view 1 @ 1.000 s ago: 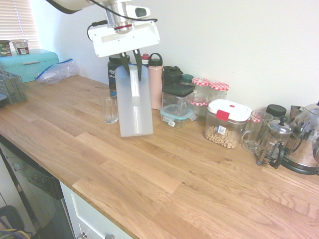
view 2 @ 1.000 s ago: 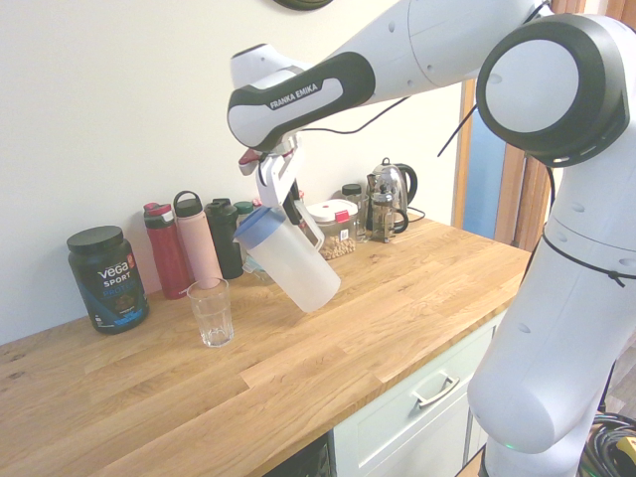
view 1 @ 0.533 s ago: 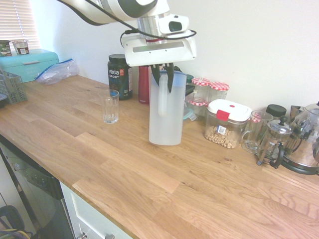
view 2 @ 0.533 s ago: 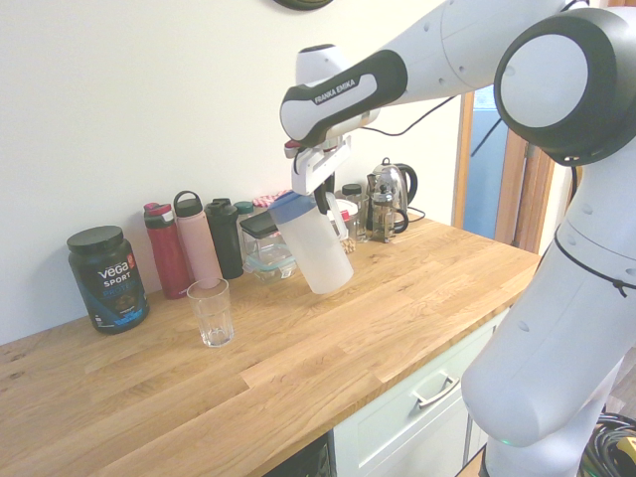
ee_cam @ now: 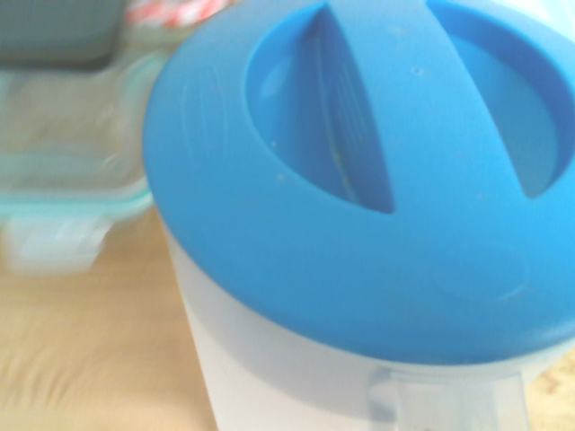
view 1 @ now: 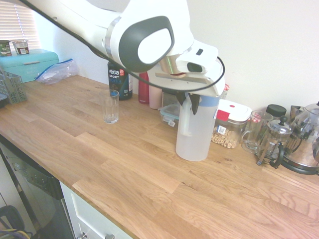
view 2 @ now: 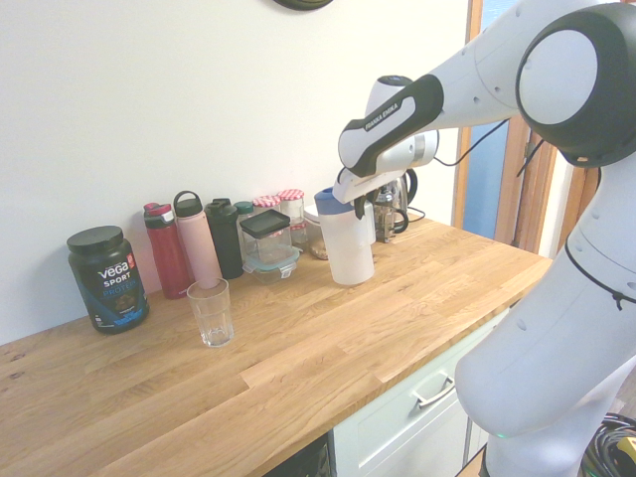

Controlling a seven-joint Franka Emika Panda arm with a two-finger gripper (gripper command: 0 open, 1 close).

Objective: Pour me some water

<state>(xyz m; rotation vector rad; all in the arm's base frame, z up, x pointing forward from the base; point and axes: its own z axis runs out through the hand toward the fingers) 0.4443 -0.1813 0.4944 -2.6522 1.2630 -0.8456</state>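
The gripper [view 1: 193, 101] is clenched on the top of the handle of the jug [view 1: 195, 133], a frosted white plastic pitcher with a blue lid [ee_cam: 359, 180]. The jug stands upright with its base at the wooden counter [view 1: 124, 164]; whether it is resting on the wood or just above it cannot be told. No water can be made out through the cloudy wall of the jug.

Taking the jug as the landmark: the drinking glass [view 1: 110, 106] stands well apart from it, toward the window end of the counter, upright and out in the open. Whether the glass holds any water cannot be told.

Just behind the jug sits a clear tub with a white lid and red clasp [view 1: 230, 117], holding beige nuts. Beside the jug, toward the glass, is a small glass box with a teal-edged lid [view 2: 271, 263], and a dark-lidded clear container [view 2: 264, 235] sits behind it.

Further back, against the wall, stand a pink bottle [view 2: 197, 248], a red bottle [view 2: 165, 250] and a black protein tub [view 2: 106, 278]. On the jug's other side are a glass mug [view 1: 254, 130], a French press [view 1: 272, 141] and a kettle [view 1: 305, 139].
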